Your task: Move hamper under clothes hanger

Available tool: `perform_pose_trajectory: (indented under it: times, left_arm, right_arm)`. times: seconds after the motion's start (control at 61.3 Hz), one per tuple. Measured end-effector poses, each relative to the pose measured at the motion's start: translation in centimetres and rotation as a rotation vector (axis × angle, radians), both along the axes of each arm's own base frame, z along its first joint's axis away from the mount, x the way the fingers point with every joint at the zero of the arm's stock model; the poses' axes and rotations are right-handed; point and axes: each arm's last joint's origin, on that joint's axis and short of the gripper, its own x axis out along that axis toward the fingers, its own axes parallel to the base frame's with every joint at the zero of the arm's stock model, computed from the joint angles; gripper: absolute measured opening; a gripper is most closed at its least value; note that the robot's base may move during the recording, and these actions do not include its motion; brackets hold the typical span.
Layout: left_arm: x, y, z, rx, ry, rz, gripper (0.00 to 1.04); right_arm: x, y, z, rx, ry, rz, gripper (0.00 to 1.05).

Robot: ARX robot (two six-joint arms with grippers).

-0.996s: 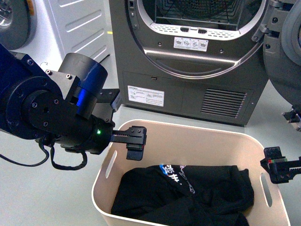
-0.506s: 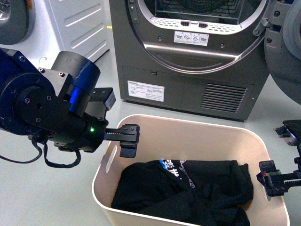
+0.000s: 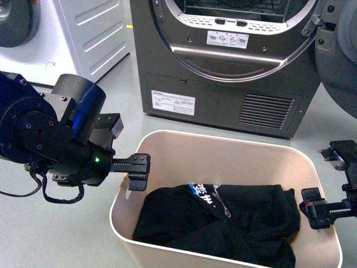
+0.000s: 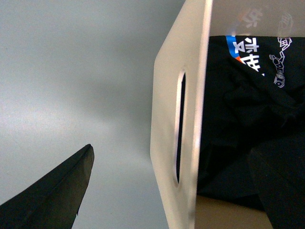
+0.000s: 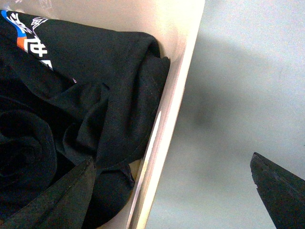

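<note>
Hamper (image 3: 223,146) sits on the floor (image 3: 72,234) by the dryer (image 3: 223,78). Left claw (image 4: 178,155) and right claw (image 5: 171,162) straddle its end walls, jaws apart. Drag it unclamped and it could slip or skew.

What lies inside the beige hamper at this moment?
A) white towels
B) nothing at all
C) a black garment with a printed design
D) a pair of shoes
C: a crumpled black garment with a blue and white print covers the bottom of the hamper, and both wrist views show the same dark cloth against its walls.
</note>
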Motion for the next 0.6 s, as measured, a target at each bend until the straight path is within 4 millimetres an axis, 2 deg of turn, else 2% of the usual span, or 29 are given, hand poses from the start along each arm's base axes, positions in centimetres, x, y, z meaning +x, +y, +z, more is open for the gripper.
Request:
perform_pose_trajectory:
  times: [0.228,0.441,0.604]
  left_arm:
    - [0.2,0.5,-1.4,0.021,0.020,0.010,0.98]
    - [1.8,-0.1,-0.7,0.035,-0.002,-0.018,0.98]
    - [2.3,-0.6,-1.0,0.041,0.000,-0.026,0.98]
  right_arm:
    - [-0.3,0.0,-1.1,-0.001,0.020,-0.003,0.97]
    - [0.1,-0.3,-1.4,-0.006,0.022,-0.017,0.97]
    - [0.2,-0.3,-1.6,-0.009,0.029,-0.020,0.97]
